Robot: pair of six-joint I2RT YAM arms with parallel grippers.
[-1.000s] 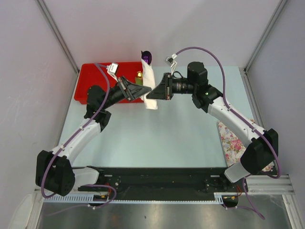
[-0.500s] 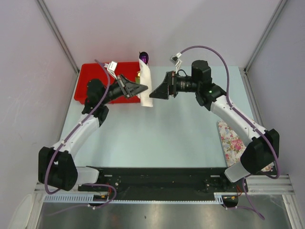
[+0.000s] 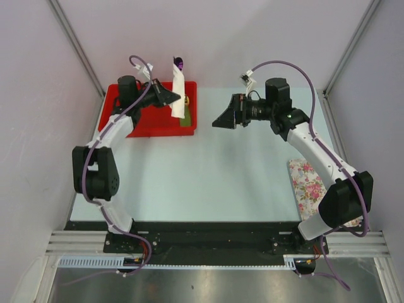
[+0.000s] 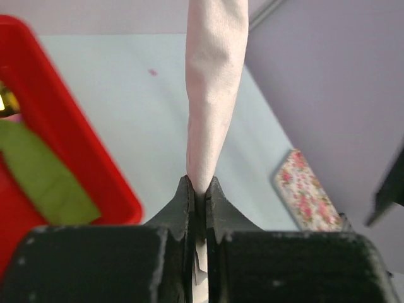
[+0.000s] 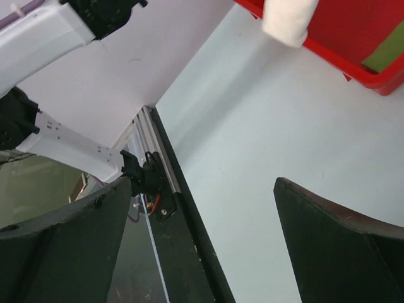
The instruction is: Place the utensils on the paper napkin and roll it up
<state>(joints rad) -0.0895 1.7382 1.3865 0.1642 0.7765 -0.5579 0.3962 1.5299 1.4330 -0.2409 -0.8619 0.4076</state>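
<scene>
A red tray (image 3: 142,124) at far left holds a green piece (image 3: 186,121); a flowered cloth (image 3: 309,183) lies right.

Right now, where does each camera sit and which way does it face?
Top external: above and behind, looking down at the table; left arm, right arm show.
Left wrist: looks along the shut left gripper holding the rolled napkin.
Right wrist: looks past the open right gripper at the table.
All share the red tray.

Robotics lab test cell: plain white enclosure walls (image 3: 221,38), aluminium frame rail (image 3: 369,238), pale blue work table (image 3: 208,183).
</scene>
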